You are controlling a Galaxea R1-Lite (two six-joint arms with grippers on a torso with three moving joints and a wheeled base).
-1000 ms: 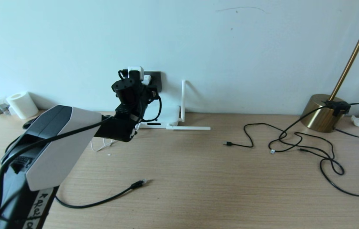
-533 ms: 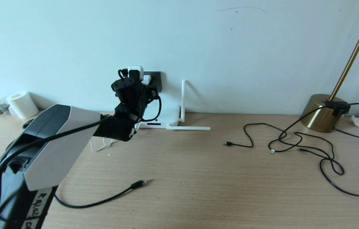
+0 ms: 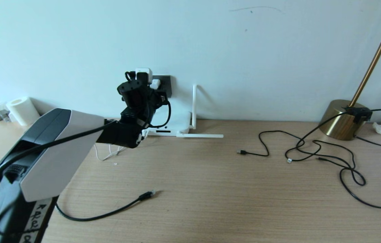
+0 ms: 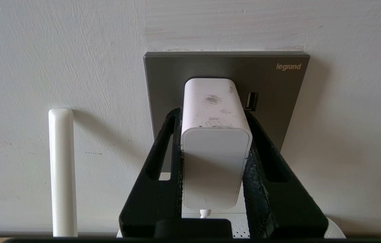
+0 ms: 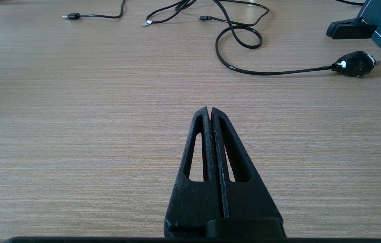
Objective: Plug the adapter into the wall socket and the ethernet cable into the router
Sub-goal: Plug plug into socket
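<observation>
The adapter (image 4: 214, 141) sits against the wall socket (image 4: 278, 87), above the router (image 3: 173, 123). The ethernet cable (image 3: 109, 212) lies on the desk (image 3: 210, 189) in front, 1 lamp (image 3: 344, 118) far right.

We see a tabletop (image 5: 75, 111) of pale wood-grain laminate with a matt finish. The adapter (image 4: 215, 148) looks like smooth white plastic, scuffed grey on top. The wall socket (image 4: 278, 94) is a dark grey satin plate. The left gripper's fingers (image 4: 158, 175) are rough matt black plastic. The lamp base (image 3: 337, 123) is glossy brass-coloured metal.
</observation>
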